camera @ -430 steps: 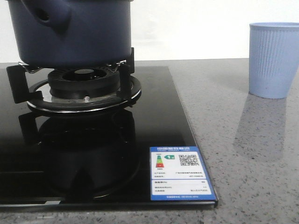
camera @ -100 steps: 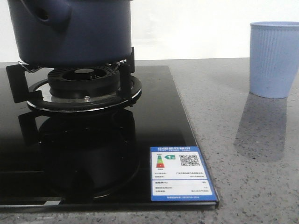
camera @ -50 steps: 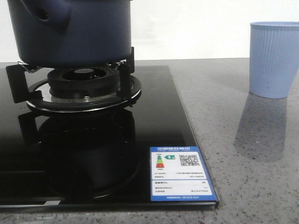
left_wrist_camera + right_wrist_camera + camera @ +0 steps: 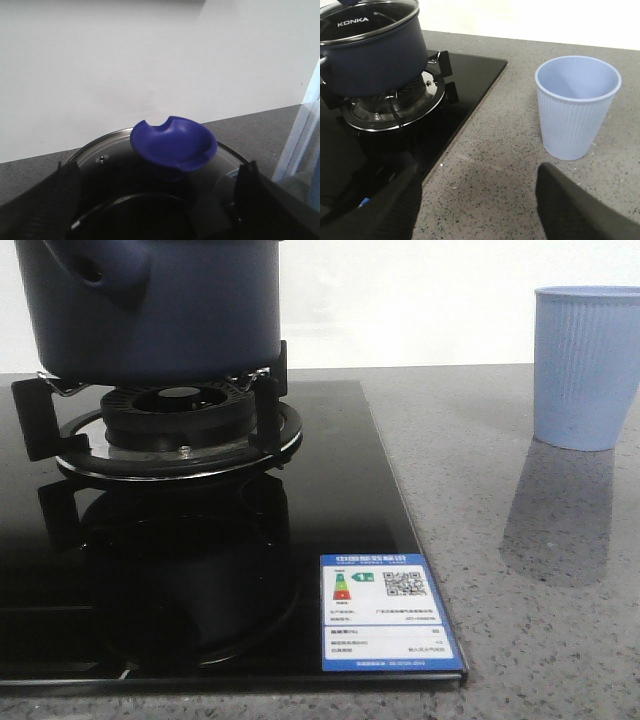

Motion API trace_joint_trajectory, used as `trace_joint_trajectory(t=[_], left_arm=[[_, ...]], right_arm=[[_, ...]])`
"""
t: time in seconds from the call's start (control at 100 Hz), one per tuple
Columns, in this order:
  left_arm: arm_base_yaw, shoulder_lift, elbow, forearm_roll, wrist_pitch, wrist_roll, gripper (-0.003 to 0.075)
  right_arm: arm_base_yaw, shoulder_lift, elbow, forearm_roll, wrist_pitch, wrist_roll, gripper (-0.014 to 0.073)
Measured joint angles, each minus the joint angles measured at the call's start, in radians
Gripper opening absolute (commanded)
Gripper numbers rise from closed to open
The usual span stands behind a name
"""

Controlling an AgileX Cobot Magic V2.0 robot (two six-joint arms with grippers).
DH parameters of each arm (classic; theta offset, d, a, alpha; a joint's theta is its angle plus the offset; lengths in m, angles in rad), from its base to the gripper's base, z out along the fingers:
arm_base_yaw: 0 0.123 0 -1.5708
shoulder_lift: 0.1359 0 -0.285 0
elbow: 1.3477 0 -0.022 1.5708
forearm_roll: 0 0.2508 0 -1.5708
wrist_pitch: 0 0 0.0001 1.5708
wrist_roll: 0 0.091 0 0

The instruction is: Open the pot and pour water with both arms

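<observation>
Left gripper is spread wide, fingers on either side of the blue lid knob, not touching it. Glass lid sits on the pot. Right gripper is also spread, holding nothing, over the grey counter near the ribbed cup. Pot rests on the burner grate of the black hob.

Low front view; wrists above pot.
</observation>
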Motion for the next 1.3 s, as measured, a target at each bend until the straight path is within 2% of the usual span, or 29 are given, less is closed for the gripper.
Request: trace_joint_trajectory(t=[0.37, 0.72, 0.84, 1.08, 1.3], left_arm=[[-0.001, 0.175, -0.132, 0.0, 0.005, 0.0, 0.058], [-0.001, 0.25, -0.15, 0.0, 0.005, 0.002, 0.0573], [-0.001, 0.252, -0.15, 0.0, 0.002, 0.002, 0.0535], [-0.002, 0.252, -0.15, 0.004, -0.007, 0.006, 0.036], [-0.002, 0.252, -0.15, 0.006, -0.02, 0.008, 0.0356]], right_arm=[[0.0, 0.0, 0.0, 0.0, 0.0, 0.0, 0.0442], [0.0, 0.0, 0.0, 0.0, 0.0, 0.0, 0.0442], [0.0, 0.0, 0.0, 0.0, 0.0, 0.0, 0.0442], [0.0, 0.0, 0.0, 0.0, 0.0, 0.0, 0.0442], [0.0, 0.0, 0.0, 0.0, 0.0, 0.0, 0.0442]])
